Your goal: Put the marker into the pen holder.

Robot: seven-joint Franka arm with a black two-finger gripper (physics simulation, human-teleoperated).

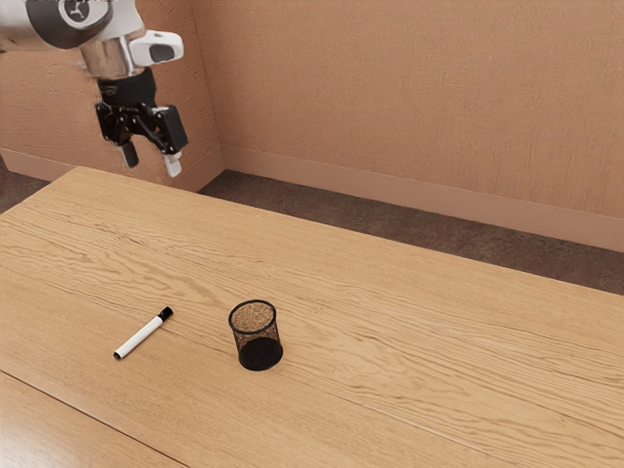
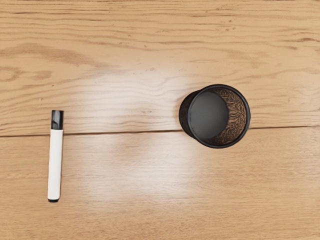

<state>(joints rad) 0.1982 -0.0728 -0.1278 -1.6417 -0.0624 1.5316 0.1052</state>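
The gripper, fingers spread apart, holds nothing. The marker lies near the upright mesh pen holder.

Open air separates your gripper from the wooden table below, where the upright mesh pen holder stands as your raised obstacle, a passage of wood parting it from the low-lying marker.
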